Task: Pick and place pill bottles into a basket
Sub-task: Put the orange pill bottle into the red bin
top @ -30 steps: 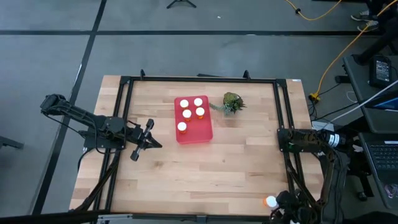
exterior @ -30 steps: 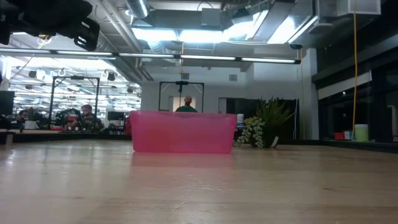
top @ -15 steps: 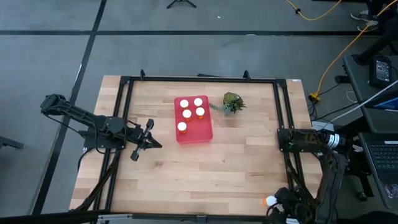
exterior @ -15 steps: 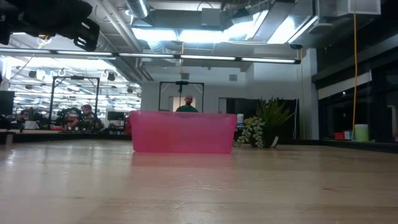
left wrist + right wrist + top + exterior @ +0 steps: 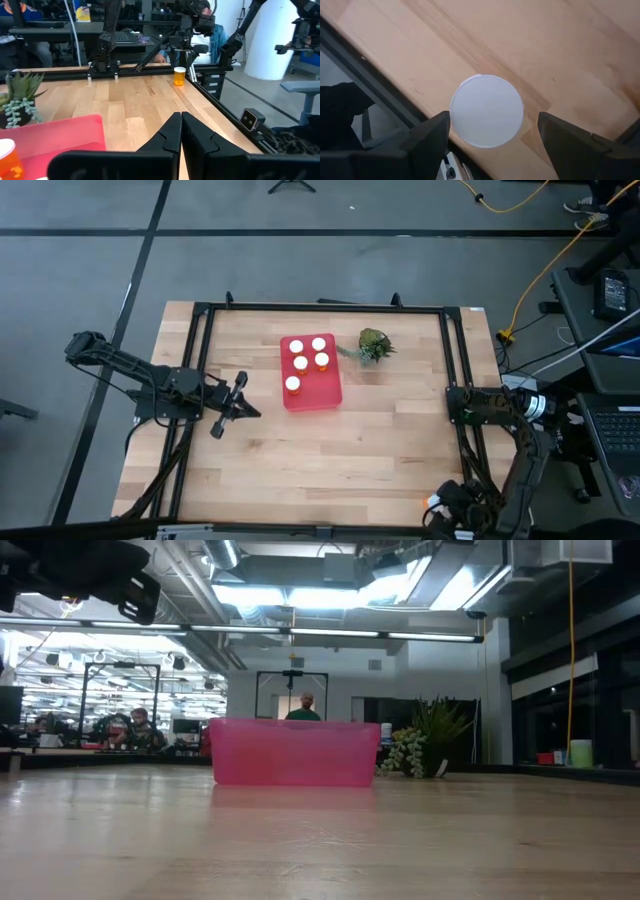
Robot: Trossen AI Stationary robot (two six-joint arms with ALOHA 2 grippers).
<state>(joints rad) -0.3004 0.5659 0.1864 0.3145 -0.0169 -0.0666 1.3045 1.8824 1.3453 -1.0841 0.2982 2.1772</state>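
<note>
Pill bottles (image 5: pixel 306 361), five, upright in basket (image 5: pixel 324 391) near table centre; sixth bottle (image 5: pixel 179 76) at five o'clock corner. Right gripper (image 5: pixel 490 142) directly above it, fingers spread wide either side of white cap (image 5: pixel 487 111). Left gripper (image 5: pixel 240 396) at nine o'clock, fingers pressed together, empty.

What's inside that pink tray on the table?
Five pill bottles stand in the red-pink tray, white caps up, seen from above. From table height its wall hides them, and their contents can't be seen.

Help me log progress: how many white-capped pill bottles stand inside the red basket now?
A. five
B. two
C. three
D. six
A. The high view shows five white caps inside the basket, for example this pill bottle; a sixth bottle stands by the table's corner under the open right gripper.
</note>
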